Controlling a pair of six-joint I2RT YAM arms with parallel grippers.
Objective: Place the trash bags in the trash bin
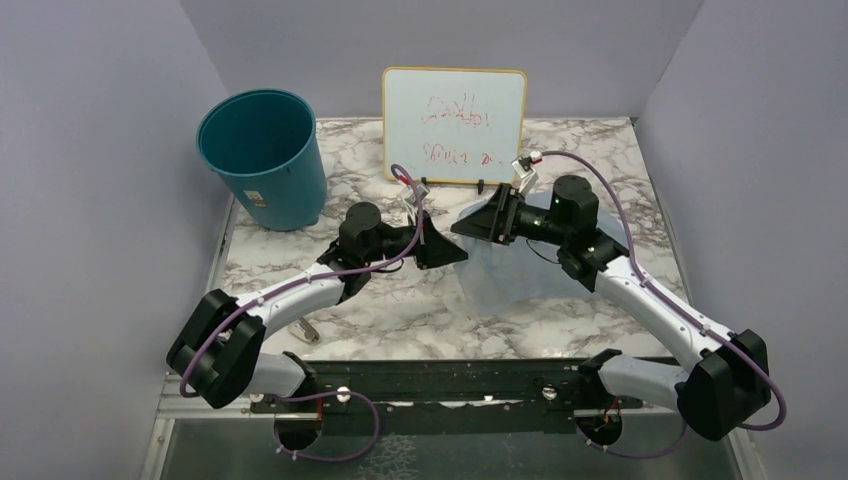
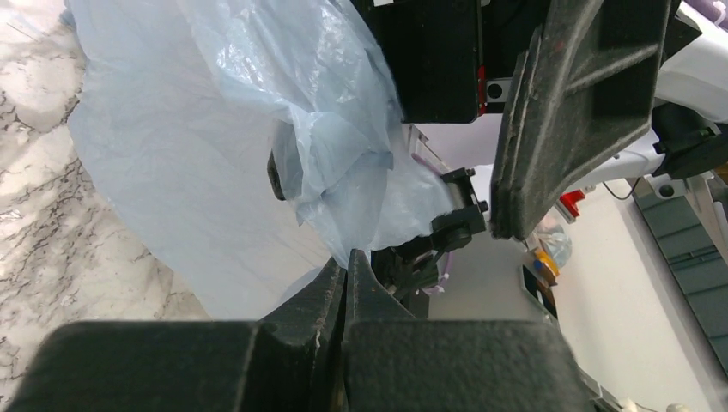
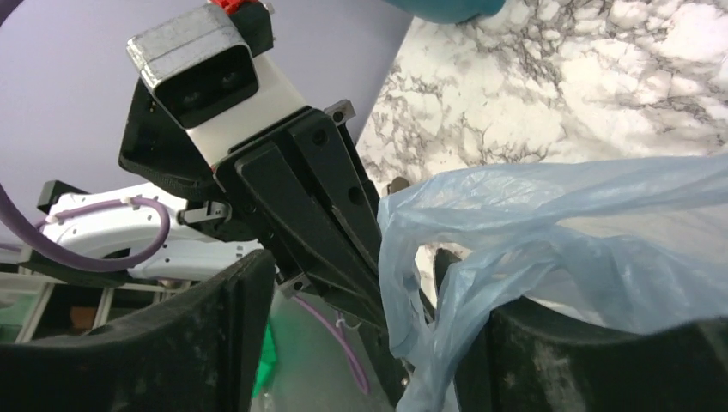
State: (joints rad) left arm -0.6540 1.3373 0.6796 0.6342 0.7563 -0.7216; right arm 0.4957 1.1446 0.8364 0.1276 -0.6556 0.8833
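The trash bag (image 1: 512,276), thin, crinkly and light blue, hangs between the two grippers over the middle of the marble table. My left gripper (image 2: 349,257) is shut, with a fold of the bag (image 2: 215,129) pinched at its tips. In the top view the left gripper (image 1: 450,252) sits tip to tip with my right gripper (image 1: 468,225). The right gripper (image 3: 352,283) stands open. The bag (image 3: 558,215) drapes over its right finger (image 3: 592,360) and is not clamped. The teal trash bin (image 1: 262,158) stands upright at the back left, apart from both arms.
A whiteboard (image 1: 454,125) with red scribbles leans against the back wall, just behind the grippers. A small grey object (image 1: 306,330) lies near the left arm. Lilac walls close in both sides, and a black rail (image 1: 450,385) runs along the near edge.
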